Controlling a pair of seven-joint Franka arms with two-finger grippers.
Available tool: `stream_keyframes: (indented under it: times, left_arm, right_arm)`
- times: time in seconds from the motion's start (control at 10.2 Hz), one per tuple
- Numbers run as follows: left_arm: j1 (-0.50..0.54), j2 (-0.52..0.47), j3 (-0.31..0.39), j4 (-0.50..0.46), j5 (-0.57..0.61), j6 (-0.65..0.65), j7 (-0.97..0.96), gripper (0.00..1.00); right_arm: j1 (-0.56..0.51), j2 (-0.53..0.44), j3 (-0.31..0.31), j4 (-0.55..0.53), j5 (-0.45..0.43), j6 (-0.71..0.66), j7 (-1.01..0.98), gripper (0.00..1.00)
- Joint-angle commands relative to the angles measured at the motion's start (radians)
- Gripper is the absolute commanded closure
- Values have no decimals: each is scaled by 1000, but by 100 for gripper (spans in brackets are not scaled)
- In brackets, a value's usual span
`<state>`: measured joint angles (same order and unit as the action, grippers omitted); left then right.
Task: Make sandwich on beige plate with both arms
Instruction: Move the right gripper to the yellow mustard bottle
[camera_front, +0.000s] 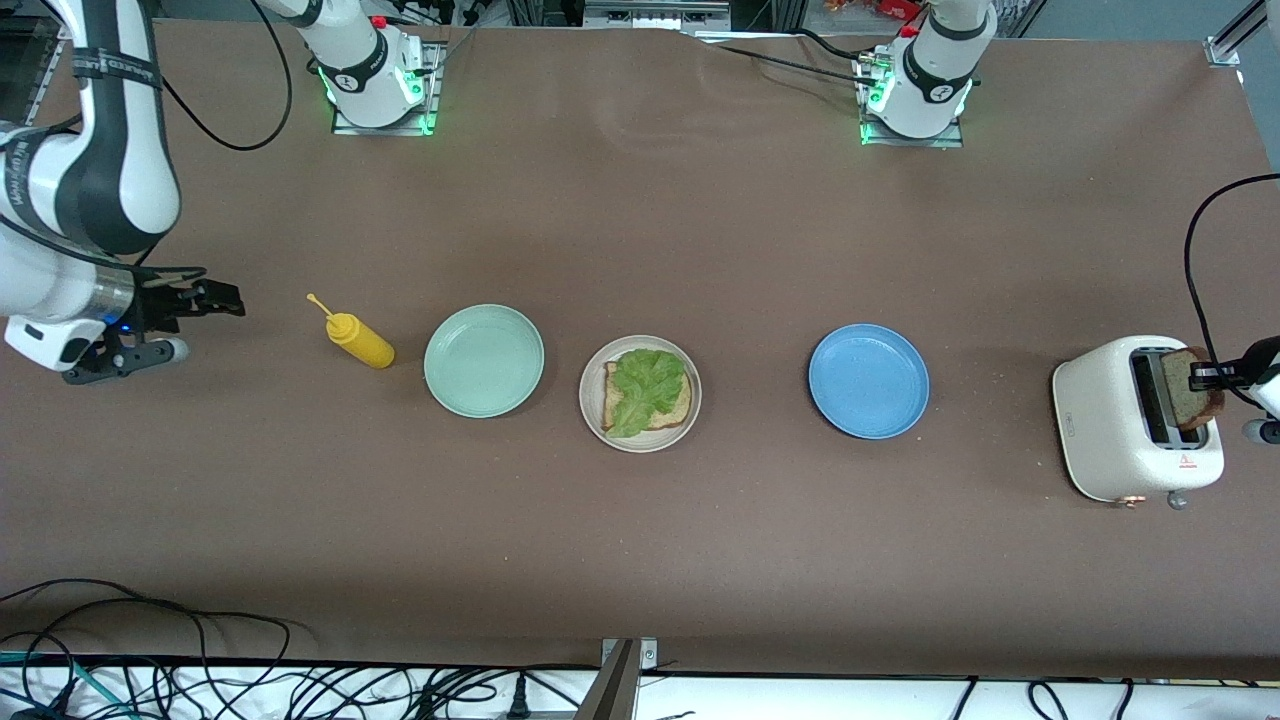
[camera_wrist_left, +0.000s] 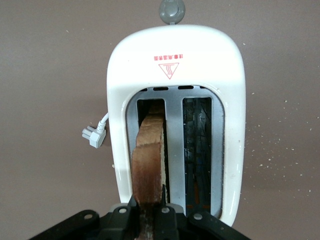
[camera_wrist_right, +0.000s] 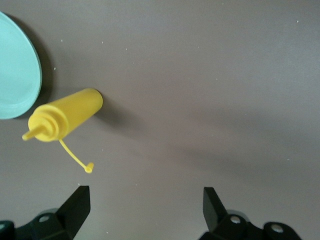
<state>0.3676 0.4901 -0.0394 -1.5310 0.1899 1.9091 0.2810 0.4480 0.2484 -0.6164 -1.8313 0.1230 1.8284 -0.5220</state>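
Bread (camera_front: 650, 398) topped with a lettuce leaf (camera_front: 647, 388) lies on the beige plate (camera_front: 592, 410) mid-counter, between the mint green plate (camera_front: 484, 360) and the blue plate (camera_front: 868, 381). At the toaster (camera_front: 1105, 420), the left end effector (camera_front: 1212, 375) is clamped on a second bread slice (camera_wrist_left: 149, 160) standing in a slot. The right end effector (camera_front: 205, 300) moves with jaws spread wide, over the counter (camera_front: 640, 550) near the yellow squeeze bottle (camera_front: 360, 340).

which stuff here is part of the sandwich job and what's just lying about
In use:
round beige plate bearing tan bread and green lettuce
brown bread slice pinched by left gripper
white toaster

Lying about:
yellow squeeze bottle
mint green plate
blue plate
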Motion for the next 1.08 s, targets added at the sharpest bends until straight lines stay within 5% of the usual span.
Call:
stream_keyframes:
  times: [0.0, 0.49, 0.98]
  left_arm:
    - [1, 8, -7, 26, 31, 1, 7, 100]
    - [-7, 4, -14, 61, 31, -22, 7, 100]
    - [-16, 2, -19, 110, 29, -73, 7, 100]
  right_arm:
    - [9, -47, -42, -29, 36, -24, -122, 0]
    - [-5, -47, -144, -31, 141, -76, -393, 0]
    - [-132, -18, -144, -33, 263, -104, -726, 0]
